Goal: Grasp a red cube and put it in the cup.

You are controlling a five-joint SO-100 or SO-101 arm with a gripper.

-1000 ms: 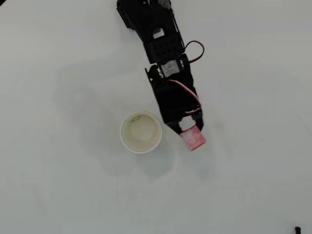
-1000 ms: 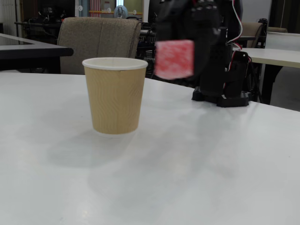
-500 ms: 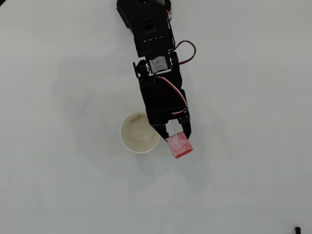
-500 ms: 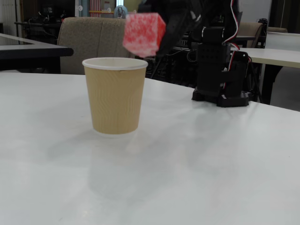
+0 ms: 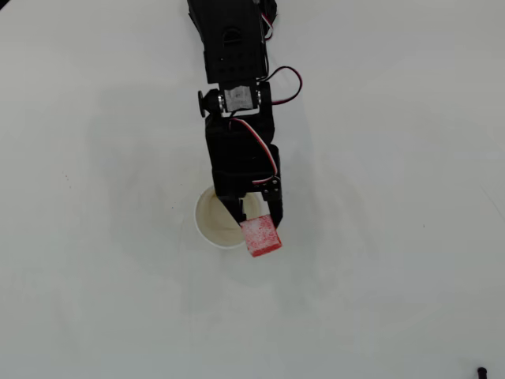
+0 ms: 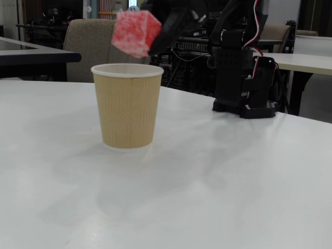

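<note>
The gripper (image 5: 259,227) has its fingers closed on the red cube (image 5: 260,236), held clear above the cup (image 6: 127,106). In the overhead view the cube overlaps the rim's near right edge, so it should be centred over the opening before release. The arm hides part of the cup's inside; the fingertips are probably behind the cube.

In your overhead view the arm (image 5: 237,95) runs off the top edge, and it covers the right part of the cup (image 5: 210,219). The red cube (image 5: 261,236) overlaps the cup's lower-right rim. In your fixed view the pincer (image 6: 155,31) is dark and blurred, its fingertips unreadable against the clutter behind.
</note>
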